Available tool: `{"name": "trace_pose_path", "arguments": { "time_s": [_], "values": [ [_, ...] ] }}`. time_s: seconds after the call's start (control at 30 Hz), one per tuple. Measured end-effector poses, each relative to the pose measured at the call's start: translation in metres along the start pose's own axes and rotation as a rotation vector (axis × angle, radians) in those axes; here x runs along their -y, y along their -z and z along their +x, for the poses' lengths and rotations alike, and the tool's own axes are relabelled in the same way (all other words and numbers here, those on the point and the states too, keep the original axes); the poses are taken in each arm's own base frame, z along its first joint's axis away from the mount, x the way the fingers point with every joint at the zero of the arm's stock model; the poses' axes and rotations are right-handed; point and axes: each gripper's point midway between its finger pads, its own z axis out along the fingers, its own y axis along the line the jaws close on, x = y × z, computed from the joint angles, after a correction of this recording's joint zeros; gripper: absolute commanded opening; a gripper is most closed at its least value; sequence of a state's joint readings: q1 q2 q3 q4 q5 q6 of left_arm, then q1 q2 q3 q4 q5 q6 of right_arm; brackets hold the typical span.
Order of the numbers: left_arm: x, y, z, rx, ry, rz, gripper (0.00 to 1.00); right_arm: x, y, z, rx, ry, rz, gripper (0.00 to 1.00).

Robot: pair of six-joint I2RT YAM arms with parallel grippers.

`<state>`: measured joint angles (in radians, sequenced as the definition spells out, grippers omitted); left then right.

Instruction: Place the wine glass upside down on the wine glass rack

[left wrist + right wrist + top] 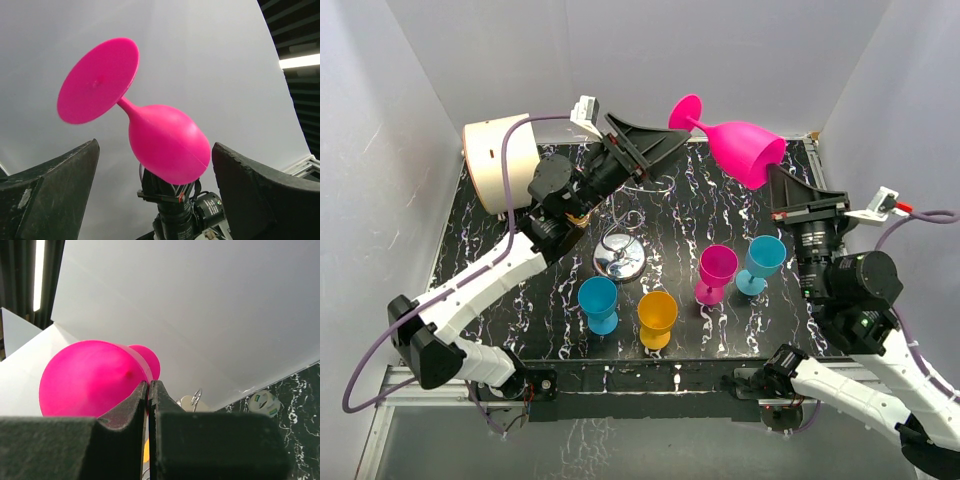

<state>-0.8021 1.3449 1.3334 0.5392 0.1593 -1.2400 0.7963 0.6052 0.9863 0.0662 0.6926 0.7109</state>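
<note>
Though partly hidden, wine glass rack [618, 256]

Left of the wine glass rack [620, 255], left arm [470, 290]: white shell links, black joint housings, a purple cable [360, 370] looping outside. Right of the rack, right arm [880, 370]: same white and black, a fat round black motor [865, 280], purple cable too. Left gripper [648, 135] and right gripper [148, 385]: black wedge-shaped fingers [55, 190] (matte, scuffed grey at the edges). Small white block [585, 108] behind each, red-tipped right of the rack.
</note>
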Motion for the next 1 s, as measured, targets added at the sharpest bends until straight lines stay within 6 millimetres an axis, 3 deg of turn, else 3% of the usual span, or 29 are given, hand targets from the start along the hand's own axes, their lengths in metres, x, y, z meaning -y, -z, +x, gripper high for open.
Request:
{"name": "trace_pose_path", "arguments": {
  "time_s": [0.17, 0.33, 0.63, 1.0],
  "values": [
    [-0.004, -0.011, 0.002, 0.024, 0.015, -0.023, 0.77, -0.007, -0.009, 0.021, -0.047, -0.018, -0.029, 0.0],
    [-0.002, -0.01, -0.008, 0.087, 0.022, -0.033, 0.6, -0.015, -0.011, 0.027, -0.068, -0.046, -0.064, 0.0],
    [0.002, -0.01, -0.021, 0.146, -0.014, -0.037, 0.49, -0.032, -0.008, 0.032, -0.108, -0.085, -0.142, 0.0],
    [0.028, -0.005, -0.043, 0.245, -0.059, 0.034, 0.24, -0.053, 0.002, 0.062, -0.247, -0.066, -0.28, 0.0]
  ]
}}
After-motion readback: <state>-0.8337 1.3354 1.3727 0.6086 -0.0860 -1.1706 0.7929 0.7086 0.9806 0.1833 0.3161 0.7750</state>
